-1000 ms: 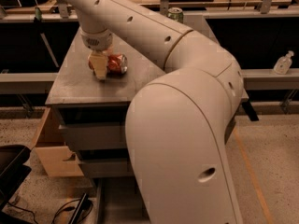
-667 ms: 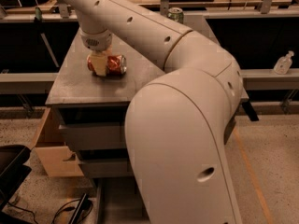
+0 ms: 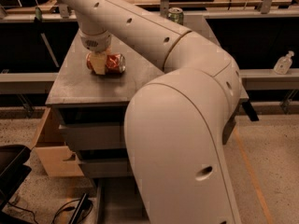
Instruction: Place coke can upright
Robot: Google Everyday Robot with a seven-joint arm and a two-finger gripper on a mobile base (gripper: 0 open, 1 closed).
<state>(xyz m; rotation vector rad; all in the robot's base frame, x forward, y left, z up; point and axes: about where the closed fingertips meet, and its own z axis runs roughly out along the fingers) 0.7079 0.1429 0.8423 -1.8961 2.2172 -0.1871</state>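
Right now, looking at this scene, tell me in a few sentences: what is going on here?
The robot's arm reaches over the grey metal table. Its gripper is down on the coke can, with the fingers closed across the can. The coke can lies on its side on the tabletop and has not yet been set upright. A green can stands at the table's far edge.

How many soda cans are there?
2. The coke can lies on its side on the metal table, with the tool down over it. The green can stands upright farther back, past the arm. The arm might hide more.
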